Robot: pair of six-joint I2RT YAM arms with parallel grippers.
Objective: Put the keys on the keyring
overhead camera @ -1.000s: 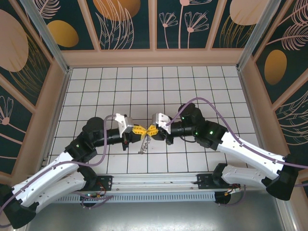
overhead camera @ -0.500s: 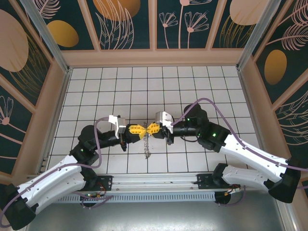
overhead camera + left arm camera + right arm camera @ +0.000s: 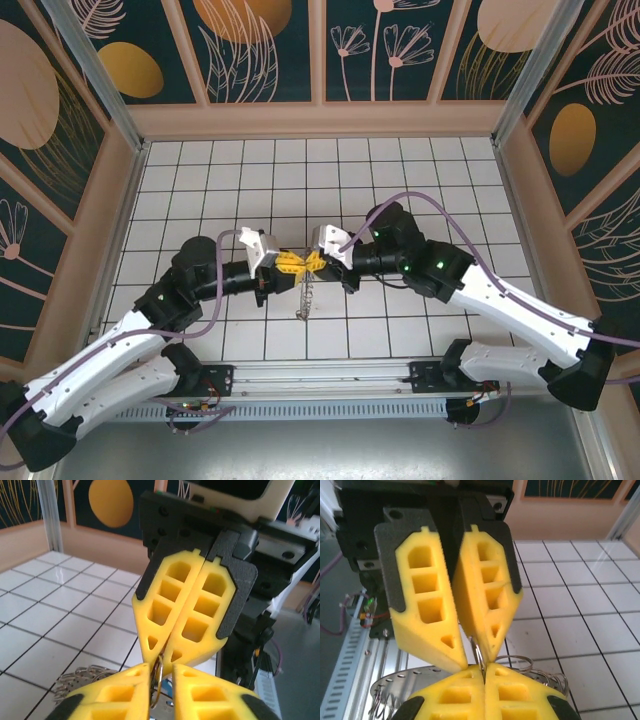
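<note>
Both grippers meet tip to tip above the tiled floor. My right gripper (image 3: 316, 262) pinches one thin wire loop (image 3: 159, 672) on the keyring's rim. The keyring (image 3: 305, 298) hangs below them, edge-on. In the right wrist view my right gripper (image 3: 484, 668) is shut on the loop, and the grey ring plate (image 3: 390, 690) and more loops (image 3: 540, 672) lie beneath. In the left wrist view my left gripper (image 3: 161, 666) is closing around the loop, with a narrow gap still open. A blue scrap (image 3: 168, 685) shows behind; I cannot tell whether it is the key.
White tiled floor (image 3: 400, 190) stretches behind and to both sides. Patterned walls (image 3: 320, 60) and aluminium posts (image 3: 100, 80) box it in. The rail with the arm bases (image 3: 320, 385) runs along the near edge.
Since half a second ago both grippers have moved slightly away from the near edge and pressed closer together. The hanging keyring has shifted with them.
</note>
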